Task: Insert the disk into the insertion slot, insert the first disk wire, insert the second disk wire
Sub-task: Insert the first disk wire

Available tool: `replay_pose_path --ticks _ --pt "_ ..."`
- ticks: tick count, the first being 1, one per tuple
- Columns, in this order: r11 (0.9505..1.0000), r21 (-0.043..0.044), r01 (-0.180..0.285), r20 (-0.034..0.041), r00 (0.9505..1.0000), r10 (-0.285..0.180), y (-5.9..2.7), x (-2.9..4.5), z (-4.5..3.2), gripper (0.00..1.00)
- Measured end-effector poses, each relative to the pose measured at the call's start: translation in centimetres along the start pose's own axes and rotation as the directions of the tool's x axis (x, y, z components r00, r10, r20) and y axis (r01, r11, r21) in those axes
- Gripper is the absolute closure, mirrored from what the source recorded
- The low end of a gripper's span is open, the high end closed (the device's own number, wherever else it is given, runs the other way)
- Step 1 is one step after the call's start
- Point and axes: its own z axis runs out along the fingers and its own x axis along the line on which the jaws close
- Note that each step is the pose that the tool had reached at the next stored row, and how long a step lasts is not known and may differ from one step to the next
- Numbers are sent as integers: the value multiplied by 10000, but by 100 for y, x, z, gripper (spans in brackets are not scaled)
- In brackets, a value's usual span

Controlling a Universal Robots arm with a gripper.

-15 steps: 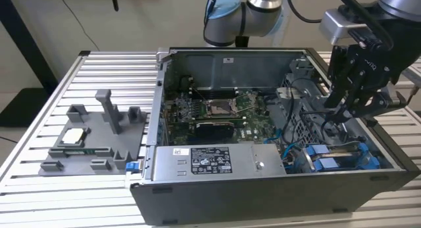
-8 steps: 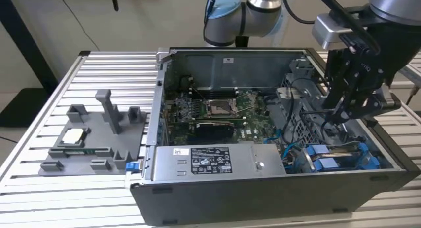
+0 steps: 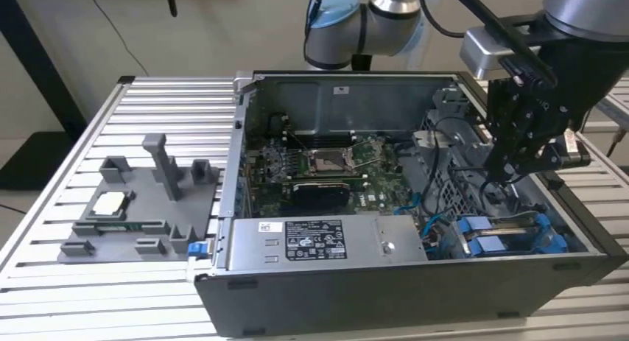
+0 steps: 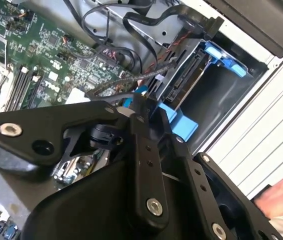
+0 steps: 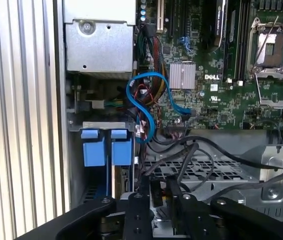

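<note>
Currently end effector (image 3: 503, 173) low over cables (image 5: 196, 145) beside insertion slot (image 3: 509, 235); grip state unclear.

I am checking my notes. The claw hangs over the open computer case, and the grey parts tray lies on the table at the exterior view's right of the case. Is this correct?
Not quite: the exterior view shows the grey parts tray at its left of the computer case, not its right. The claw does hang over the open case.
</note>
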Motion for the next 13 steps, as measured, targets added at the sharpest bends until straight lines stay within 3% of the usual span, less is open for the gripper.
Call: replay_pose_path --ticks 1,5,13 --pt "10000 2 1 -2 10000 -1 0 0 0 75" --pt "10000 3 0 0 10000 0 1 0 1 81" --pt "10000 3 0 3 10000 0 -9 4 9 81"
